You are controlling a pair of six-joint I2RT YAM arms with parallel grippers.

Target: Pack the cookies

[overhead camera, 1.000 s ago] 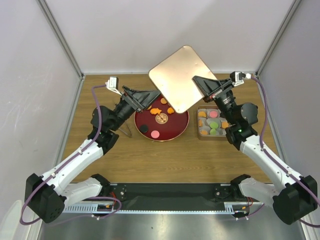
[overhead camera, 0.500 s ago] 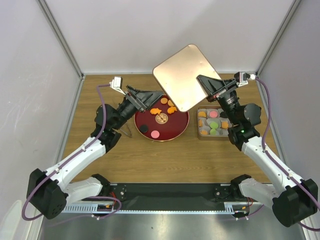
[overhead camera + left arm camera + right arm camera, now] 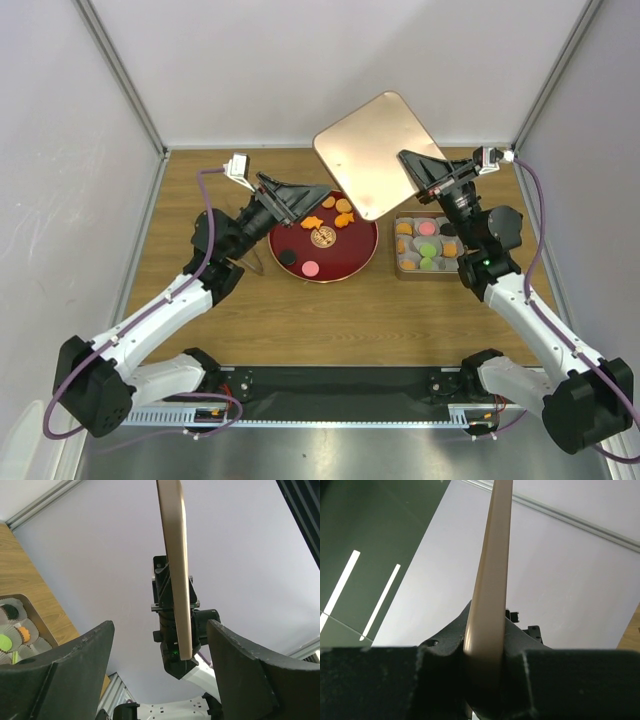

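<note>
I log R gripper (image 3: 413, 177) clamped on lid (image 3: 372, 150), held tilted above plate (image 3: 357, 262). L gripper (image 3: 304, 201) spread wide high above plate's back rim. Cookies (image 3: 323, 236) on plate & in tin (image 3: 400, 268).

You've got two matching arms; left arm (image 3: 150, 320) and right arm (image 3: 530, 310) both have white shells on the long links and black housings at the joints; each ends in a big rounded black base block (image 3: 88, 398); a purple cable (image 3: 203, 215) runs along the left arm up to the wrist, a second one (image 3: 535, 215) along the right arm; a small pale camera box (image 3: 236, 165) sits at each wrist; left gripper (image 3: 300, 200) and right gripper (image 3: 415, 175) are black wedges; up close the fingers (image 3: 60, 675) are matte black, grainy, broad-faced; a green light (image 3: 483, 263) glows on a black joint of the right arm.
</note>
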